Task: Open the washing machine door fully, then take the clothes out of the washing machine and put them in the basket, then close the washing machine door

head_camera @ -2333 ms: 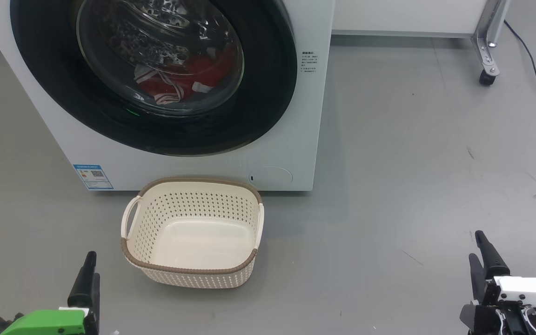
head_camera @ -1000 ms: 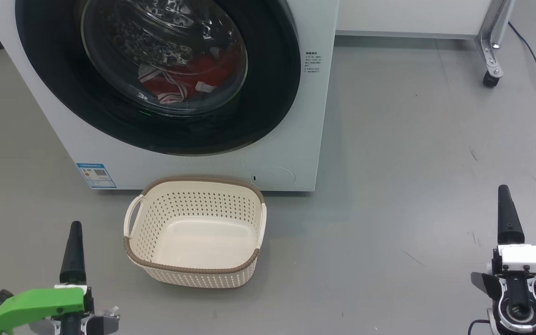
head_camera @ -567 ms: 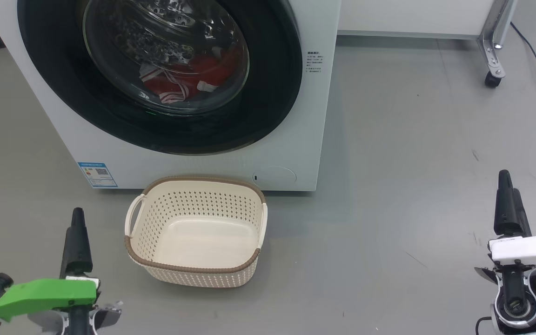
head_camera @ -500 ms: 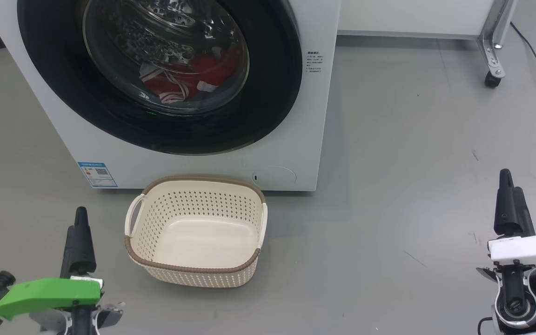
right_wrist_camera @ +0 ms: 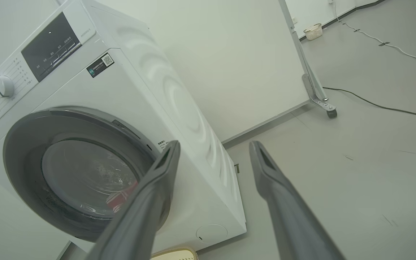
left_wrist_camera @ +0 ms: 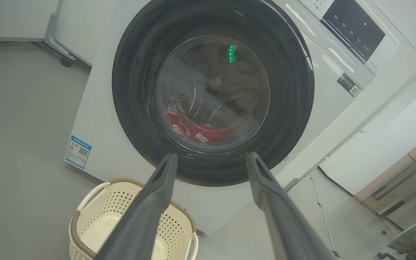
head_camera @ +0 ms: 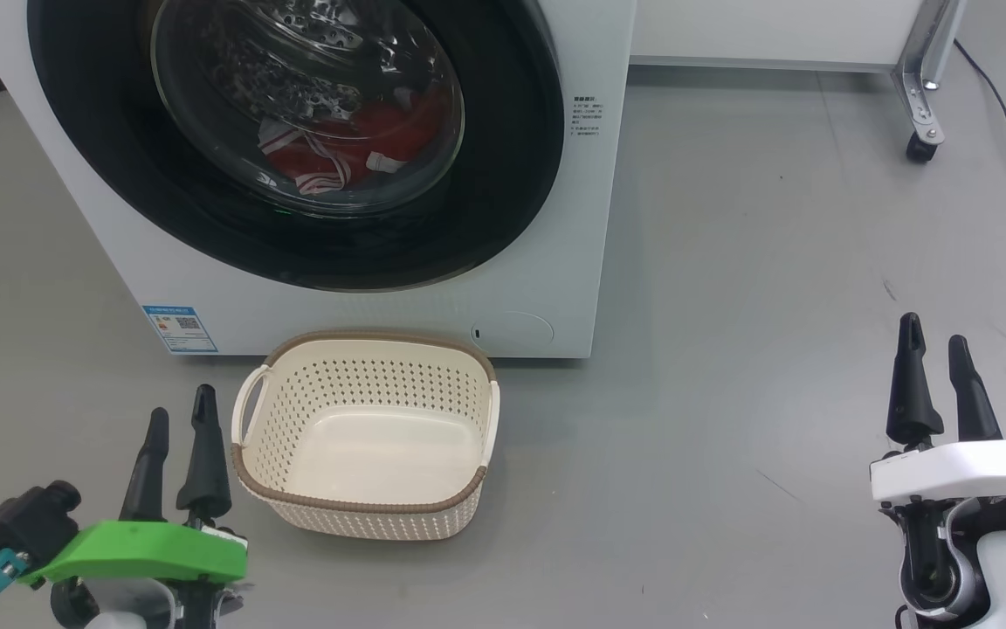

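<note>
The washing machine door (head_camera: 337,249) is sitting shut against the front of the washing machine (head_camera: 573,218), its glossy black face pointing out toward the robot and slightly upward in the head view. The red clothes (head_camera: 354,144) are lying low in the drum behind the glass bowl. Being round, the door is offering no long axis. What matters is its rim, and the right wrist view is showing a small recess on the rim's side nearer that camera. That is probably the place to hook a finger, though the view is too oblique to be sure. The door is looking rigid, fairly heavy and slick, so a pinch on the flat black ring is likely to slide; pulling at the rim edge is the better bet. The clothes are looking light, limp and easy to bunch, so a grab into the middle of the heap should be lifting them without much care. The basket (head_camera: 363,509) is standing upright on the floor, just in front of the machine's base. Its mouth is facing up, and its long axis is running across the machine's front, with a handle at each end. The left gripper (head_camera: 181,404) is hovering just beside the basket's left handle with its fingers spread wide and holding nothing. The right gripper (head_camera: 933,330) is hanging well apart to the right over bare floor, its fingers likewise parted and empty.
</note>
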### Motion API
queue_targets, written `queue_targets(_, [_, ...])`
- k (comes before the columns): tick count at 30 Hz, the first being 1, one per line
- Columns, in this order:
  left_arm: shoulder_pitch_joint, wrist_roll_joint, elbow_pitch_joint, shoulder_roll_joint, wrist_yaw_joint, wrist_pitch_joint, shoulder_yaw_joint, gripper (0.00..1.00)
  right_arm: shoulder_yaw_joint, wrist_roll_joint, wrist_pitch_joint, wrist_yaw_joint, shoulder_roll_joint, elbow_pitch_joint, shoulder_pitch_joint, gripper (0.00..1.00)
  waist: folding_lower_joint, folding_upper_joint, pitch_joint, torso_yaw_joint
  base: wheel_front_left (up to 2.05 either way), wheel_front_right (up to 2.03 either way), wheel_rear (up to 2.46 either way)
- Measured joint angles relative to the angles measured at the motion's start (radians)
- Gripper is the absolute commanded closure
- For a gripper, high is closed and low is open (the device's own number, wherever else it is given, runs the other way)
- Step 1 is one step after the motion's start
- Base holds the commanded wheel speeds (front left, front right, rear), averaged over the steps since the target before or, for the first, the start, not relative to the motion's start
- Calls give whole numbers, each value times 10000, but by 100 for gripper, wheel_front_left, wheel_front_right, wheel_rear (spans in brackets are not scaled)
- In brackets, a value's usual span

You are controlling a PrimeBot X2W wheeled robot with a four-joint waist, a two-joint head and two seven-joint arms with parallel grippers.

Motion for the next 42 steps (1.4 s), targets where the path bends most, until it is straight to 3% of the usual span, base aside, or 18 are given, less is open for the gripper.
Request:
queue_targets(15, [4, 3595, 293, 130, 428, -550, -1012, 0, 913, -2625, -525, -522, -253, 412, 2, 0, 0, 0, 55, -40, 0, 0, 0])
queue_targets(22, [6, 4947, 640, 130, 915, -786, -1214, 0, 1237, -3701, -571, -863, -297, 779, 2, 0, 0, 0, 167, -65, 0, 0, 0])
queue_targets(30, [6, 5198, 1089, 104, 1114, -786, -1264, 0, 1252, -3822, -489, -1204, -278, 1273, 1, 0, 0, 0, 219, -97, 0, 0, 0])
queue_targets(42, [4, 5195, 1666, -27, 1223, -786, -1346, 0, 1300, -3835, -364, -1292, -198, 1645, -60, 0, 0, 0, 126, -102, 0, 0, 0])
